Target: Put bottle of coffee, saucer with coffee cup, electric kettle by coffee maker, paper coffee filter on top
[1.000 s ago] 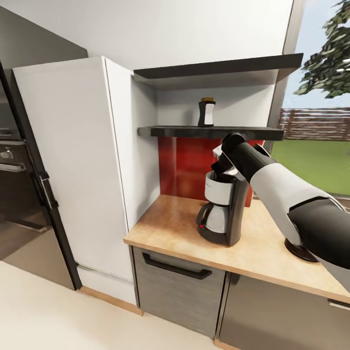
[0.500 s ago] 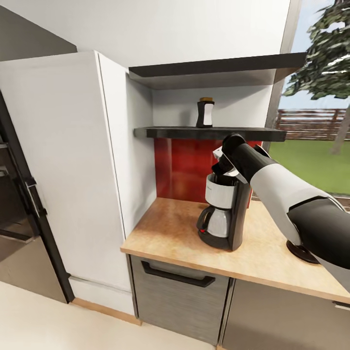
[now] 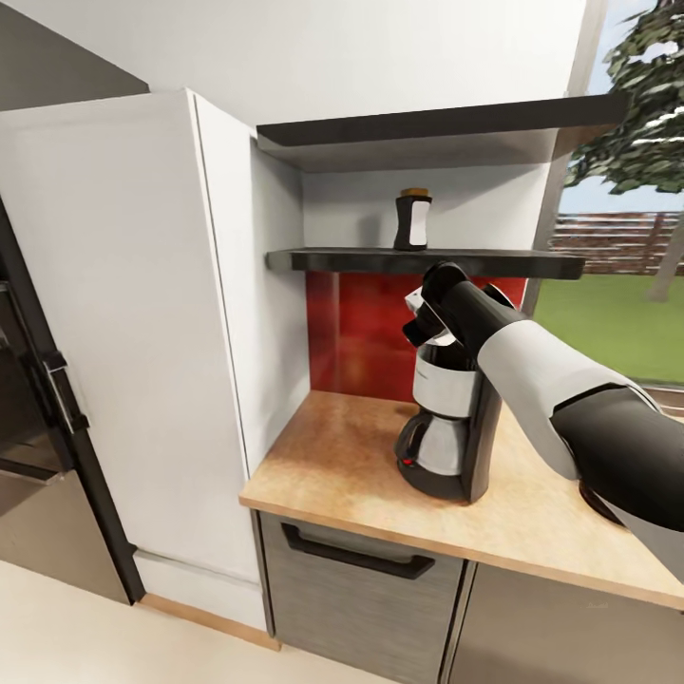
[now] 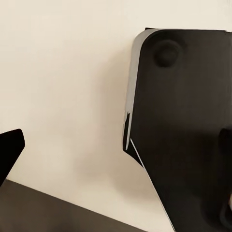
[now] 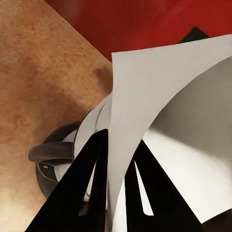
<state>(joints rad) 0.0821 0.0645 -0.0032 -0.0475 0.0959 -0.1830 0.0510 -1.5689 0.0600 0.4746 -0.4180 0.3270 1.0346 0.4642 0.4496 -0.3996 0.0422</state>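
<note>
The black and silver coffee maker [image 3: 451, 427] stands on the wood-toned kitchen countertop [image 3: 332, 465], below the dark kitchen shelf [image 3: 351, 258]. The bottle of coffee [image 3: 412, 220] stands upright on that shelf against the white wall. My right gripper [image 3: 423, 321] hovers just above the coffee maker's top, shut on the white paper coffee filter [image 3: 415, 302]. In the right wrist view the filter [image 5: 159, 96] fans out from between the shut gripper [image 5: 118, 140], with the carafe handle [image 5: 48, 153] below it. My left gripper [image 4: 121, 159] points at the floor with its fingers wide apart.
A tall white cabinet [image 3: 133, 332] borders the counter's left end, with a dark oven front [image 3: 28, 408] beyond it. A red backsplash [image 3: 361, 332] lies behind the coffee maker. Grey drawer fronts [image 3: 361, 589] sit under the counter. A window with greenery [image 3: 627, 237] is at the right.
The head view has shifted, so the counter niche sits differently in the picture. My right gripper with the filter now sits a little higher over the coffee maker's top.
</note>
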